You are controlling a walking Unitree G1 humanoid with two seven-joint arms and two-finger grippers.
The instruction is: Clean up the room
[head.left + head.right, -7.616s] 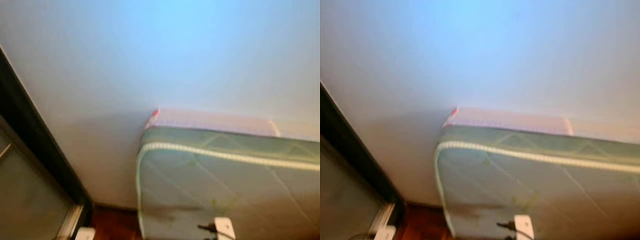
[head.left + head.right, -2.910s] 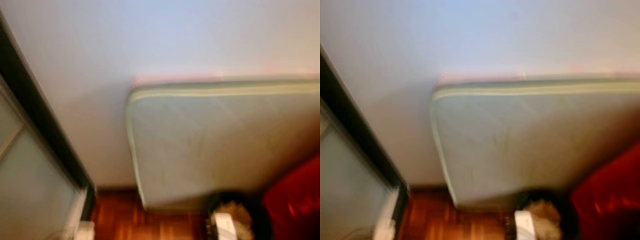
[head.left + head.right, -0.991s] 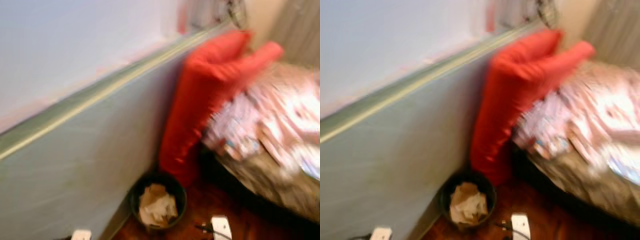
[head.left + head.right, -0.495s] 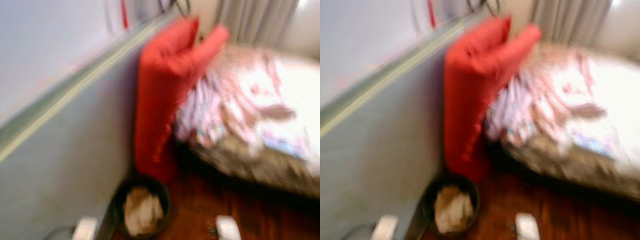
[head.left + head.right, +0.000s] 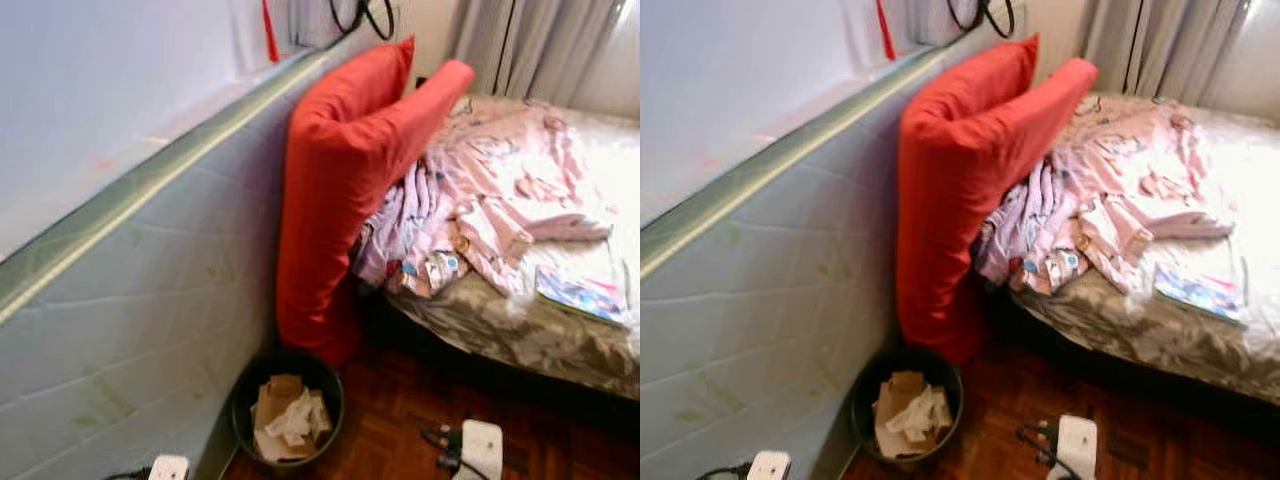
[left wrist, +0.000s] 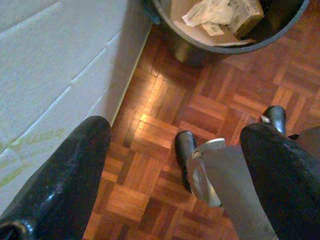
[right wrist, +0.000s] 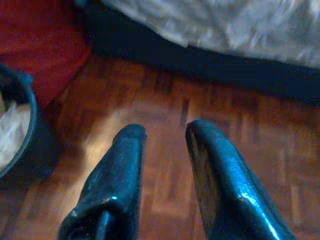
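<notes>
Look down past your left gripper. Its two black fingers stand far apart, with nothing held between them. The wooden floor is made of little brown blocks in squares. A dark round bin sits on it, with crumpled paper and cardboard inside. A pale quilted mattress runs along one side, near the bin. Past the fingers you see your silver right gripper and its two black fingers.
</notes>
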